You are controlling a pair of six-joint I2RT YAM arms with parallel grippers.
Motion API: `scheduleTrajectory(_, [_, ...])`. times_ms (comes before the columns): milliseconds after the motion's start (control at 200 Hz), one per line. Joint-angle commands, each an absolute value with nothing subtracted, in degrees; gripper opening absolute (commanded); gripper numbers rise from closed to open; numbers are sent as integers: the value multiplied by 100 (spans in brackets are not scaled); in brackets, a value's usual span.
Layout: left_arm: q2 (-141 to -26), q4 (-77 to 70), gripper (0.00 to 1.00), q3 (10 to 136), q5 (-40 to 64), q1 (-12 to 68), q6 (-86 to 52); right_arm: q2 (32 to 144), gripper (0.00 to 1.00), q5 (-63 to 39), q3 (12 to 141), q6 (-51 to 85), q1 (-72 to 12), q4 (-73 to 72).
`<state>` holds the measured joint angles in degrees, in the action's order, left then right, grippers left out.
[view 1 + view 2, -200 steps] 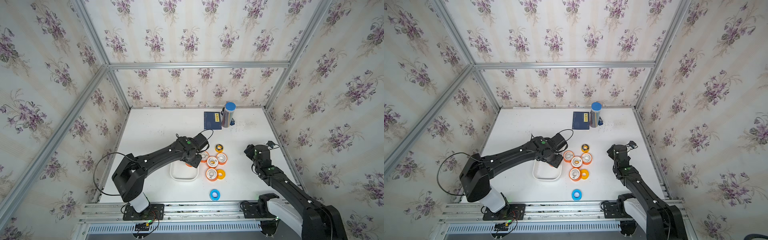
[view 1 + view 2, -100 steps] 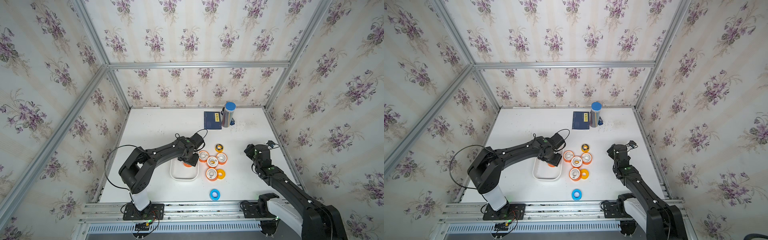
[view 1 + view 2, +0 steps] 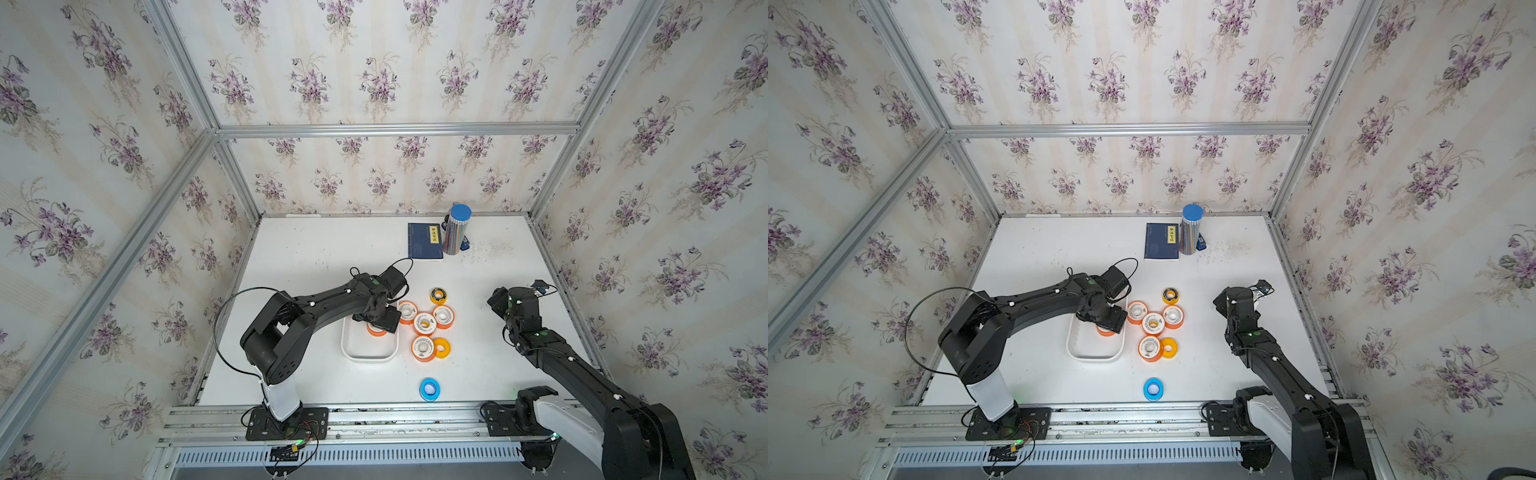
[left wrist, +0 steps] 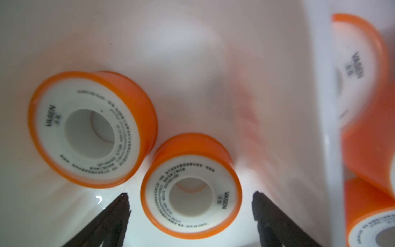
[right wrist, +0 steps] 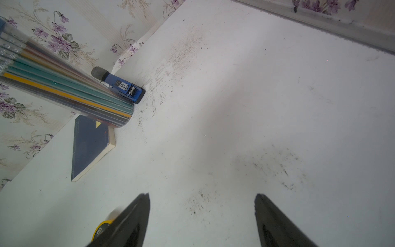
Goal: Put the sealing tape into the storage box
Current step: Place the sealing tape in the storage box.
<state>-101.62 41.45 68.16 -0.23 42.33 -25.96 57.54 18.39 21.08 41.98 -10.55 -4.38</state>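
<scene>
My left gripper [image 4: 191, 197] is down inside the white storage box [image 3: 368, 358], at its far right corner, and it is open. An orange sealing tape spool [image 4: 191, 188] lies flat on the box floor between the fingers, with a gap on both sides. A second orange spool [image 4: 92, 128] lies beside it in the box. In both top views only one boxed spool [image 3: 1105, 331] peeks out from under the gripper. Several more spools lie on the table right of the box: orange ones [image 3: 424, 323], two yellow [image 3: 441, 347] and a blue one [image 3: 429, 389]. My right gripper [image 5: 202, 198] hangs open over bare table.
A dark blue booklet [image 3: 424, 241], a tall silvery cylinder with a blue cap [image 3: 456, 230] and a small blue stapler [image 5: 126, 88] stand at the back of the table. Flowered walls with metal rails close in the table. A yellow spool [image 5: 102, 226] lies well to the left of my right gripper.
My left gripper's jaws have spread wider, and the orange spool between them now lies free on the box floor. The left arm's elbow has swung. The right arm has not moved.
</scene>
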Motion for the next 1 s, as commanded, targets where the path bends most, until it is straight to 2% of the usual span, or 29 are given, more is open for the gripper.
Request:
scheduleTrajectory(0, [-9882,4296,89,6746,-110,4226,-2666,5765,81,1858,2136,4153,-1057,-369])
scheduleTrajectory(70, [-9610,4354,88,6621,-123,4221,-2696,5753,81,1863,2136,4150,-1056,-369])
scheduleTrajectory(140, [-9327,4429,81,6449,-140,4223,-2724,5753,81,1862,2140,4149,-1055,-373])
scheduleTrajectory(205, [-9092,4464,69,6255,-153,4228,-2737,5771,81,1857,2144,4151,-1056,-368])
scheduleTrajectory(365, [-8800,4552,27,5841,-286,4226,-2825,5776,81,1854,2153,4154,-1062,-358])
scheduleTrajectory(490, [-8908,4518,10,5713,-363,4216,-2839,5791,81,1857,2158,4148,-1055,-354])
scheduleTrajectory(560, [-9038,4522,5,5742,-421,4198,-2848,5774,81,1859,2153,4156,-1058,-352])
scheduleTrajectory(804, [-9466,4294,0,5844,-375,4079,-2781,5764,81,1874,2151,4171,-1055,-334])
scheduleTrajectory(994, [-9679,4118,0,5977,-219,4034,-2741,5796,81,1860,2163,4157,-1057,-334])
